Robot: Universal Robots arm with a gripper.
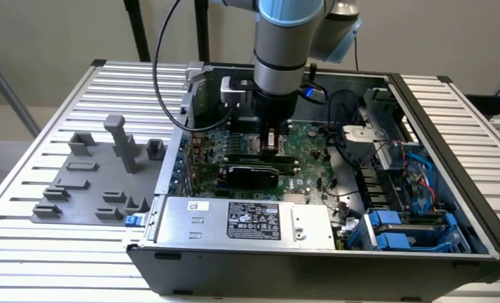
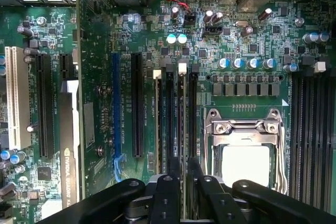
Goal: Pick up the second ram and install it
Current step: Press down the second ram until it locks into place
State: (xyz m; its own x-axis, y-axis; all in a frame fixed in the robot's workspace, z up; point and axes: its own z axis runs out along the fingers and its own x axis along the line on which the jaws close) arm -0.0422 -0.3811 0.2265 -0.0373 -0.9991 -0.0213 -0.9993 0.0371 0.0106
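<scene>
Your gripper [image 2: 181,174] is closed on the ram [image 2: 181,124], edge-on over the slots [image 2: 173,124] at frame centre. It seems not yet seated; keep it square, press evenly.

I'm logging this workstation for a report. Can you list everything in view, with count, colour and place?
PC case: one, dark grey, open on a slatted table.
Motherboard: one, green, inside the case.
Second ram: one, thin stick, standing edge-on among the memory slots, between the fingers.
Processor socket: one, silver frame, beside those slots.
Power supply: one, silver, at the case's near edge.
Fixture blocks: one grey set, exterior view's left.
Gripper: one, black, on the ram.
</scene>
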